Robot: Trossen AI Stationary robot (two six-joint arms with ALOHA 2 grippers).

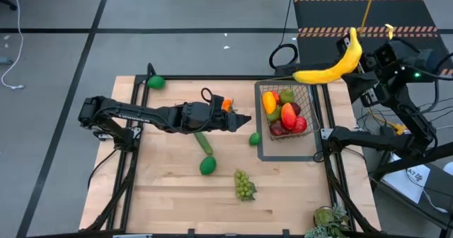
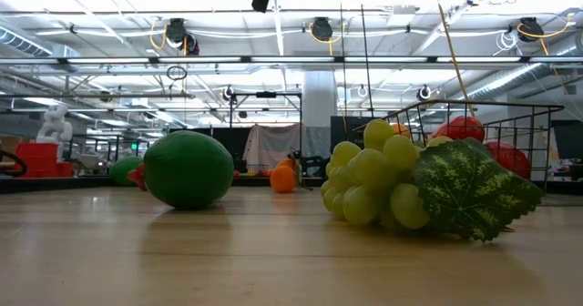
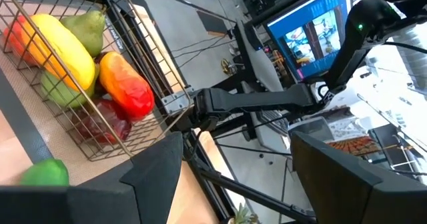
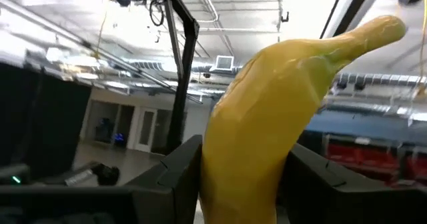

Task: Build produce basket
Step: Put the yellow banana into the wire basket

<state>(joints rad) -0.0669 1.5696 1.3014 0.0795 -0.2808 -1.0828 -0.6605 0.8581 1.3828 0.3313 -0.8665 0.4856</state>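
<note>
From above, your right claw [image 1: 354, 59] is clamped on the curved yellow toy banana [image 1: 330, 66], which hangs over the far right corner of the small dark wire-mesh basket [image 1: 316, 125]. That basket sits on a flat dark tray frame [image 1: 263, 151] on the right side of the pale wooden counter [image 1: 163, 195] and holds a mango, a pear, an apple and other pieces (packed tightly). Your left claw [image 1: 244, 120] stands open and empty just left of the basket, above the counter. A dark green cucumber [image 1: 204, 143], a round green lime [image 1: 207, 166], a second lime [image 1: 255, 139] beside the tray, a third lime [image 1: 156, 82] at the far left corner and a bunch of green grapes [image 1: 245, 185] lie loose.

At counter height you see the lime [image 2: 189, 168] on the left, the grapes [image 2: 378, 183] with a leaf at right, and an orange [image 2: 283, 178] far behind.

Past your left wrist, the basket [image 3: 143, 64] shows its fruit, with a lime [image 3: 43, 174] outside it.

Past your right wrist, both fingers [image 4: 180, 174] press the banana [image 4: 267, 124] between them.
</note>
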